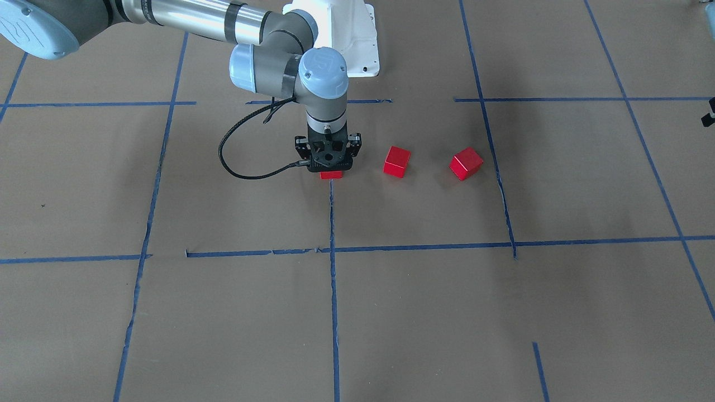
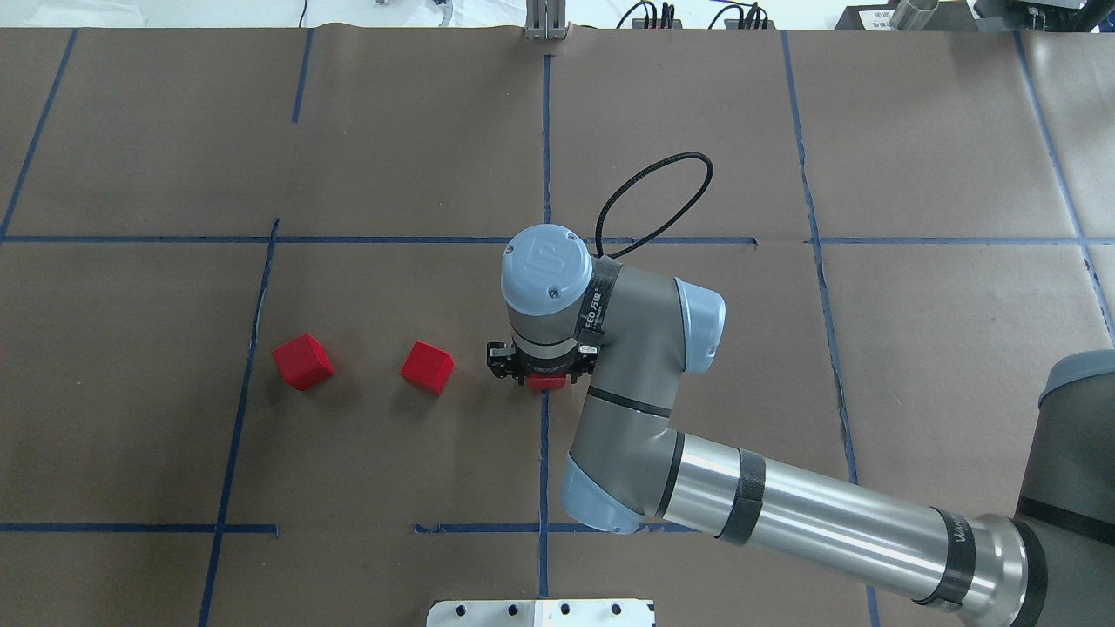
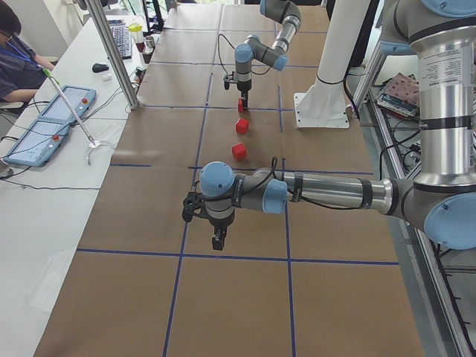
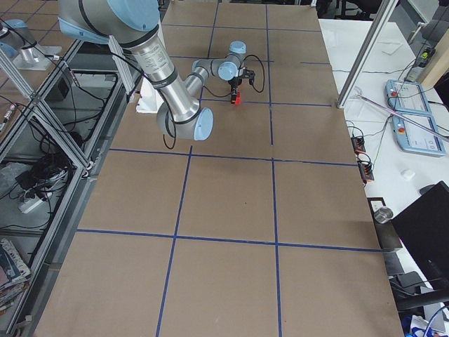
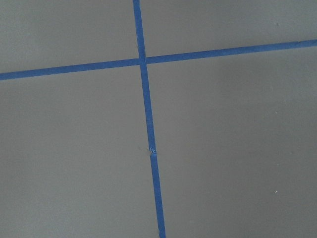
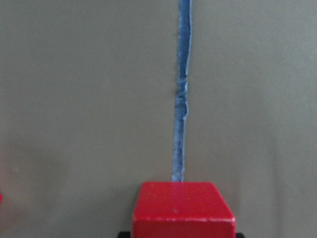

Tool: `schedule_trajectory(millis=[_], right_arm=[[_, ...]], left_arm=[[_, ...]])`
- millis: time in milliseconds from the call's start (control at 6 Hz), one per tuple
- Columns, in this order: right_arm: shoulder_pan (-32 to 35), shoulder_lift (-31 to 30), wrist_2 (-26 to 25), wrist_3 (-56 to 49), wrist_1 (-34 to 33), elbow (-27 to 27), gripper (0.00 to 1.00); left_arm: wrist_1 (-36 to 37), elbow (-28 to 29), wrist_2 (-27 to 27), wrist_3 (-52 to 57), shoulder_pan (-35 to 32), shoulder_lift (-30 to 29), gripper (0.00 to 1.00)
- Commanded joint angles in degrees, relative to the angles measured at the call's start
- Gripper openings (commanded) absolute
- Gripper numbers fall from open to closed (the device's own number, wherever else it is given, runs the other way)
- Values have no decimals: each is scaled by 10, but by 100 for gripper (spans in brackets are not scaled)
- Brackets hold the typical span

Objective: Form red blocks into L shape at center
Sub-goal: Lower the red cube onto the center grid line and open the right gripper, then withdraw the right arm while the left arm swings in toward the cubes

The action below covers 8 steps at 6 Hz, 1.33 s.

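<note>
Three red blocks lie in a row near the table's middle. One red block (image 1: 397, 162) (image 2: 427, 367) and another (image 1: 466, 163) (image 2: 301, 361) sit free on the brown paper. My right gripper (image 1: 330, 166) (image 2: 542, 373) points straight down, opening around the third red block (image 1: 331, 175) (image 2: 547, 381) (image 6: 182, 208), which sits at table level at the end of a blue tape line. My left gripper (image 3: 216, 242) hangs far off over a tape crossing; it is open.
Blue tape lines (image 2: 543, 453) grid the brown paper. The white robot base (image 1: 357, 39) stands behind the blocks. A black cable (image 2: 653, 200) loops off the right wrist. An operator (image 3: 15, 52) sits at a side table with control pads.
</note>
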Motion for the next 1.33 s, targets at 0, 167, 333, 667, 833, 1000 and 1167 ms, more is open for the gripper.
schedule_trajectory(millis=[0,167,333,667,833,1000,1167], right_arm=[[10,3,6,0,-2,17,99],[40,3,25,0,-3,41,99],[77,3,56,-2,-2,46,99],[170,-18,130,-94,-4,46,99],[227,-58,167,-165,-4,50,99],[270,-110,180,-246,-4,69,99],[326,-165,198,-342,-4,88,99]], left_arm=[[0,1,0,0,1,0,100],[0,0,1,0,6,-2,100],[0,-12,1,-1,24,-2,100],[2,-14,4,-6,60,-35,100],[0,-14,5,-4,60,-67,100],[3,-12,6,-7,60,-99,100],[1,-14,1,-8,62,-118,100]])
